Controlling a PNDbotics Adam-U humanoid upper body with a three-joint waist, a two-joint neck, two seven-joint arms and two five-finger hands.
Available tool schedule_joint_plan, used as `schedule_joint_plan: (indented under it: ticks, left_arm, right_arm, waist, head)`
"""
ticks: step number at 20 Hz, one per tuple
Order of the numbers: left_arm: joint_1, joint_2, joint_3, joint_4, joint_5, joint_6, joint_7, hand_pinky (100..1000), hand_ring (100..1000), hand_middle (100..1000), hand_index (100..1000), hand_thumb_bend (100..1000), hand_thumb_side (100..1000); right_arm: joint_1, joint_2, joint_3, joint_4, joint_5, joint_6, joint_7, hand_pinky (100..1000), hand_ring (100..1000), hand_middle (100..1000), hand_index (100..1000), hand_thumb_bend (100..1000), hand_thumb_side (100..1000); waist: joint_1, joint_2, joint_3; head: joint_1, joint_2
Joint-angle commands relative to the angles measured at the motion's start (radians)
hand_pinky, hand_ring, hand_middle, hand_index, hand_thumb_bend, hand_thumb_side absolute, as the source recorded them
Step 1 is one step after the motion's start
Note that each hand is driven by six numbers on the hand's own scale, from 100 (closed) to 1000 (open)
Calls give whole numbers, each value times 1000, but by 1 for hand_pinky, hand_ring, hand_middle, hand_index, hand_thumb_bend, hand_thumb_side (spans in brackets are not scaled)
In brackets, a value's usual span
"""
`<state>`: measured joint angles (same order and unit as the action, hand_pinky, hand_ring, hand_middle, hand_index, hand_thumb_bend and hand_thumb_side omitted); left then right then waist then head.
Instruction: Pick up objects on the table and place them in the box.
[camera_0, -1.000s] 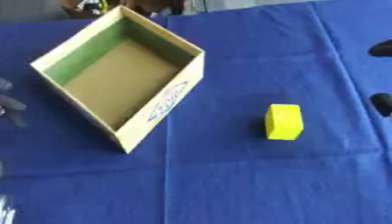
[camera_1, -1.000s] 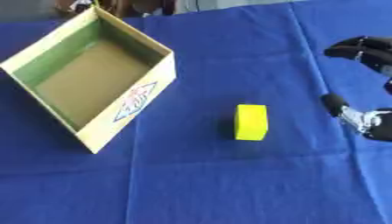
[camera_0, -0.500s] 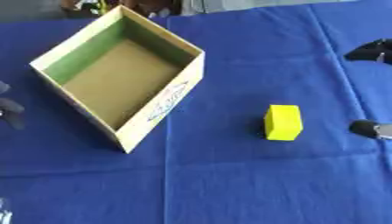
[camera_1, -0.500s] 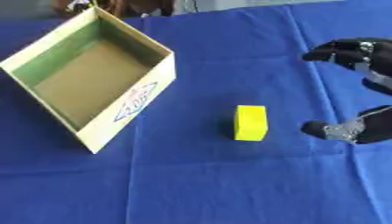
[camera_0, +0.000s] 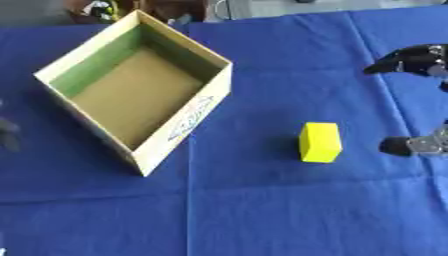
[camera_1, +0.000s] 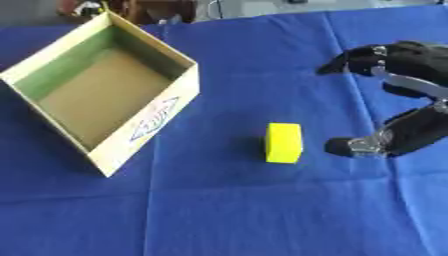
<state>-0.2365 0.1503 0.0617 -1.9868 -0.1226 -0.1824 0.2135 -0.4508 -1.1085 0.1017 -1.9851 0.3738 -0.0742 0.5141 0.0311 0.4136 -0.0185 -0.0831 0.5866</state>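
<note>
Right robot hand (camera_1: 398, 95) spread wide, empty, beside yellow block (camera_1: 283, 143); centre fingers and thumb across block's sides before closing.

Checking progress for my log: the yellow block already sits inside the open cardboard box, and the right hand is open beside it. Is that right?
Not quite. The yellow block lies on the blue cloth, outside the open cardboard box, as the right eye view shows. The right hand is open beside the block.
</note>
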Motion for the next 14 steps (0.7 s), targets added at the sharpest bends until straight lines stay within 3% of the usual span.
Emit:
schedule_joint_plan:
  ticks: [1,6,14]
  left_arm:
    - [-3,23,-5,-13,3,-1,-6,264,436,549,632,100,885]
    - [-2,22,-8,-13,5,1,-10,263,436,549,631,100,885]
    - [-3,20,-11,-13,7,2,-13,263,436,550,631,100,886]
  right_arm:
    - [-36,-7,0,-15,-20,37,43,884,857,846,959,575,792]
    - [-62,15,22,-15,-40,125,119,878,863,846,961,601,762]
    - [-112,59,60,-15,-53,210,219,874,866,845,961,617,735]
  waist:
    - [-5,-27,3]
    - [-8,-26,13]
    - [-9,-25,22]
  head:
    - [-8,-1]
    - [-18,4]
    - [-21,14]
